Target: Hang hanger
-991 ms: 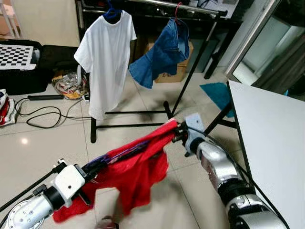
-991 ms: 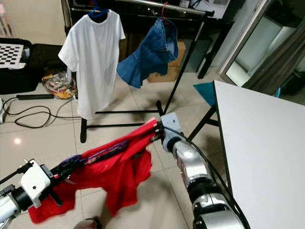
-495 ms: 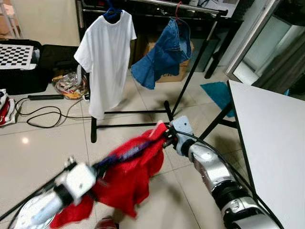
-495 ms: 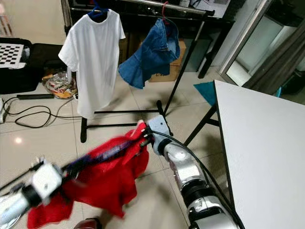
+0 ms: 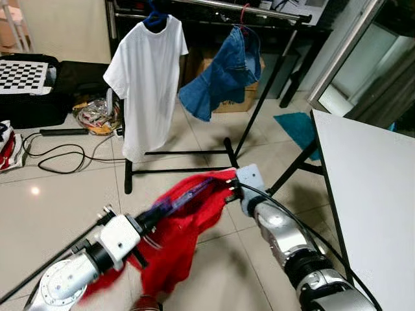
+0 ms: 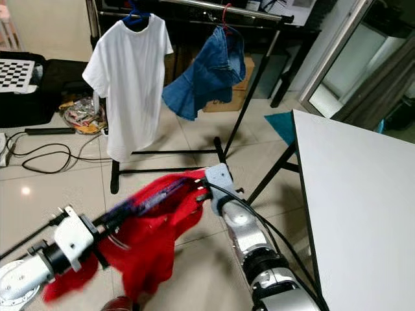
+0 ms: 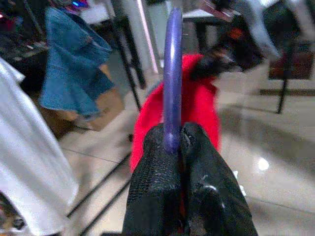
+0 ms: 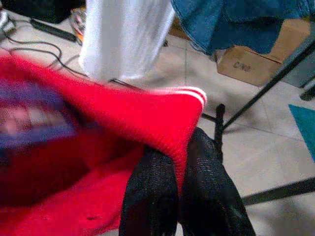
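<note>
My left gripper (image 7: 172, 142) is pinched tight on the purple hanger (image 7: 173, 73), both black fingers (image 7: 155, 172) pressed against its flat edge. In the head views that hanger (image 5: 178, 197) runs at a slant from my left gripper (image 5: 144, 227) up toward my right gripper (image 5: 231, 184), low over the tiled floor (image 5: 58, 201). The red shirt (image 5: 185, 236) is draped over it, most of the cloth hanging below in a loose bunch. My right gripper (image 8: 179, 164) is closed on the striped hem of that red shirt (image 8: 123, 118), the cloth squeezed between the two fingers (image 8: 150, 196).

Ahead of me stands the black clothes rack (image 5: 259, 97) with its silver rail (image 5: 240, 8) across the top. A white t-shirt (image 5: 148, 78) hangs from it on a blue hanger (image 5: 155, 16), and beside that a denim garment (image 5: 224, 74) hangs on a red hanger (image 5: 243, 13). A cardboard box (image 5: 240, 100) sits behind the denim. A white table (image 5: 369, 188) stands to my right, and black cables (image 5: 55, 159) trail on the floor to my left. The hanger I am holding is well apart from the rail.
</note>
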Robot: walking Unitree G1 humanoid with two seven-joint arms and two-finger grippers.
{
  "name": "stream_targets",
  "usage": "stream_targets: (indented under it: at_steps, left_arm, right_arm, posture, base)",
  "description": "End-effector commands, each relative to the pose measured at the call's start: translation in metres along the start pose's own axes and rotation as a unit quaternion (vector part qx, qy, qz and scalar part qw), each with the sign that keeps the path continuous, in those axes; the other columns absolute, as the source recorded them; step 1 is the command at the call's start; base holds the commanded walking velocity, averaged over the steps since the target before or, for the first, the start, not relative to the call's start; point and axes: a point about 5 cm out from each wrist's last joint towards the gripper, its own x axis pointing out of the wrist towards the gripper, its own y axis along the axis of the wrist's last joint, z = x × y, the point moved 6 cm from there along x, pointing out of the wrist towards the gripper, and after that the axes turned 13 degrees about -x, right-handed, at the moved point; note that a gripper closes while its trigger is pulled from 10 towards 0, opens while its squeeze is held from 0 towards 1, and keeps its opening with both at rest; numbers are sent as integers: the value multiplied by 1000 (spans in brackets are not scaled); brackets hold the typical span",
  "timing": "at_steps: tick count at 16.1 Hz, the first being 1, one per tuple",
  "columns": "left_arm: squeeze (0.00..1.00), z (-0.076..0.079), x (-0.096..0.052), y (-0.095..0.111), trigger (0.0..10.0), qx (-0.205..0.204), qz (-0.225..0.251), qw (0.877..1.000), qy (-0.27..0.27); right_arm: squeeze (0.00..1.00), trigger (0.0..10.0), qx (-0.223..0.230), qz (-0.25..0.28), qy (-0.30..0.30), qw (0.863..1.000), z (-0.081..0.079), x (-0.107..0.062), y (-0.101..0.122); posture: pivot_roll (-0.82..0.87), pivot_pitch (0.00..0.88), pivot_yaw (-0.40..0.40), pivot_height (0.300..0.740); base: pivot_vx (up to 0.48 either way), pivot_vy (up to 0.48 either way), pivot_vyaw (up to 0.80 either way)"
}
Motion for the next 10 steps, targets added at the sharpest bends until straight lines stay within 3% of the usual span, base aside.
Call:
stream_targets:
  at_steps: [1,4,6,10]
  left_arm:
    - [0,17,3,2,10000,-3,1,999,-35]
    - [0,25,0,-9,10000,-13,-31,998,-54]
    - [0,22,-1,-9,10000,-12,-35,998,-47]
    - [0,26,2,-4,10000,-8,-32,997,-64]
  right_arm:
    - [0,10000,4,34,-18,999,13,3,21]
    - [0,10000,28,80,-10,996,16,7,53]
    - [0,10000,10,130,21,991,9,5,86]
    - [0,10000,-24,111,20,993,4,11,80]
  posture:
    - [375,101,-173,740]
    - [376,105,-170,740]
    - [378,107,-173,740]
    - [384,108,-175,740]
  base:
    - [0,0,0]
    - [0,0,0]
    - [0,0,0]
    - [0,0,0]
